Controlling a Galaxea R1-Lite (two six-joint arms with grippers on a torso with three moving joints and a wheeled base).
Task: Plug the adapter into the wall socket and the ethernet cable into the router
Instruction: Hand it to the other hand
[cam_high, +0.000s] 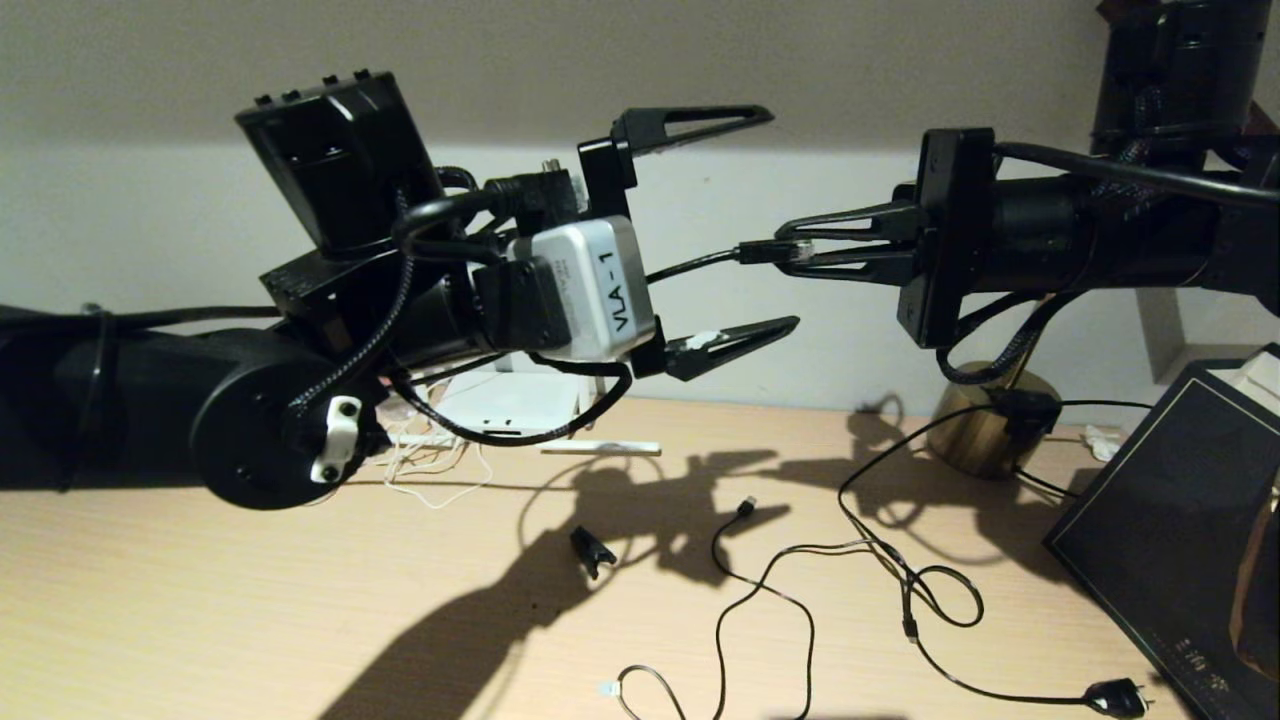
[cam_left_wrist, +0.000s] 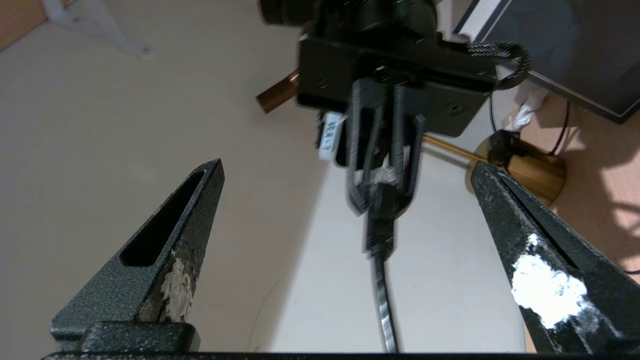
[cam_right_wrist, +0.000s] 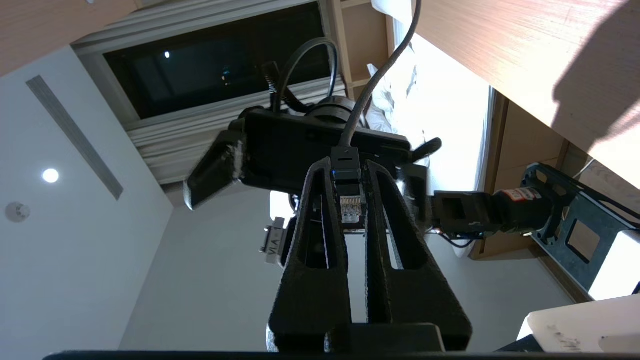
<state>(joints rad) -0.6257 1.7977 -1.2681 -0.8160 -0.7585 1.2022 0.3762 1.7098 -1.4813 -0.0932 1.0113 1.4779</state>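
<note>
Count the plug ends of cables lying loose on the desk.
3: a small connector mid-desk, a black plug at the front right, a pale tip at the front edge. Others may be hidden behind the arms.

Left claw (cam_left_wrist: 345, 250) fingers wide apart, right claw (cam_left_wrist: 382, 192) opp., pinching ethernet cable (cam_left_wrist: 381, 280) connector

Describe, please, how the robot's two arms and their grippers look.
Both arms are matte black tubes with black cables. The left gripper has two slim pointed slotted black fingers, scuffed white near the bases, behind them a silver wrist box marked VLA-1. The right gripper has matching black fingers.
</note>
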